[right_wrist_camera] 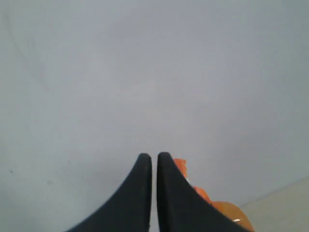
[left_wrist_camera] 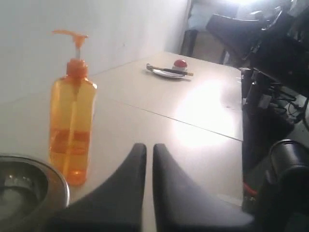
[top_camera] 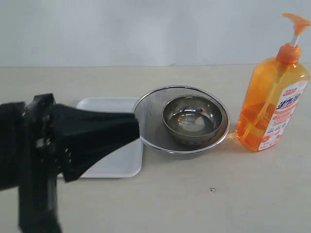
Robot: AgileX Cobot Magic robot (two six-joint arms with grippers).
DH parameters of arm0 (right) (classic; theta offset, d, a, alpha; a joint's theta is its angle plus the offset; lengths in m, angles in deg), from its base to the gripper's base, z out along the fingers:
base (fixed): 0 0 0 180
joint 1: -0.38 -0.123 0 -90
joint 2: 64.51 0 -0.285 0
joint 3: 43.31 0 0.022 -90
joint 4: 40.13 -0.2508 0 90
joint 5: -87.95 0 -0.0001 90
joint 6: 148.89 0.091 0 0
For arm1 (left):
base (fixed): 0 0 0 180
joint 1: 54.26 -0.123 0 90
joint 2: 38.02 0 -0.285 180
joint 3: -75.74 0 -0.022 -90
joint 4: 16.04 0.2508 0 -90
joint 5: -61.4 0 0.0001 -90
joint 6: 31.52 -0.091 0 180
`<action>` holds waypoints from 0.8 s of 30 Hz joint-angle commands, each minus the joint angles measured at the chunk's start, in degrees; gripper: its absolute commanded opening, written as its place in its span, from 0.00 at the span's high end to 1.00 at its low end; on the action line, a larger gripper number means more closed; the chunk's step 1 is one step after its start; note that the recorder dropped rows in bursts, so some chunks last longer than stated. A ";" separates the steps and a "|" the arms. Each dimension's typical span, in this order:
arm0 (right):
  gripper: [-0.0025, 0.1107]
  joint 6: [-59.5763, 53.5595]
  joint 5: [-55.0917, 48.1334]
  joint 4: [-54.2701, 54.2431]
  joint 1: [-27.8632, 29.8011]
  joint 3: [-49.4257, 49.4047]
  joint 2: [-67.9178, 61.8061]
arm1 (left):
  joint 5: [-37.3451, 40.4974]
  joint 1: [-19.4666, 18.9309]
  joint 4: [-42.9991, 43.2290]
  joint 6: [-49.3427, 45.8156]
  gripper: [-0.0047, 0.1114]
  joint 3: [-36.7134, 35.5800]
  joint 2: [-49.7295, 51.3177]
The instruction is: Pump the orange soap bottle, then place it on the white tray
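Nearest the exterior camera: left gripper [top_camera: 135, 127], black, low on the left of the scene. Its body blocks my view of part of the white tray [top_camera: 121, 162]. In the left wrist view the left gripper [left_wrist_camera: 148, 149] has its two fingers drawn together with only a thin slit between them, nothing clamped.

White tray lies flat on the table [top_camera: 204, 199], nothing visible on its bare part. Its right end sits just beside a round metal mesh bowl [top_camera: 148, 116], which holds a smaller steel bowl [top_camera: 193, 119].

Orange soap bottle [top_camera: 272, 107] stands upright on the table just right of the mesh bowl, well apart from the tray. Label faces the exterior camera; pump head is up on its white stem. The left wrist view shows the bottle [left_wrist_camera: 71, 125] beyond the fingertips, beside the mesh bowl's rim [left_wrist_camera: 55, 186], untouched by the left gripper.

Right gripper [right_wrist_camera: 154, 157]: fingers together, nothing between them. Orange parts of the bottle [right_wrist_camera: 227, 212] show just behind one finger; I cannot tell whether they touch.

Farther off in the left wrist view: a small plate [left_wrist_camera: 166, 72] with a red object [left_wrist_camera: 180, 63] on a second table
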 commanded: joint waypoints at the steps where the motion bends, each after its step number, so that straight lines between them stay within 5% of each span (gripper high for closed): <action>1: 0.98 1.06 -4.29 6.37 0.00 2.59 -12.29 | 2.44 0.17 5.86 2.82 0.92 8.55 7.48; 14: 0.98 1.07 11.93 3.24 0.00 3.07 -50.65 | 2.20 -3.16 25.92 14.02 0.92 35.20 36.88; 24: 0.98 -6.10 17.31 -10.39 0.00 6.25 -56.88 | -0.71 -7.20 38.40 20.79 0.92 52.50 47.96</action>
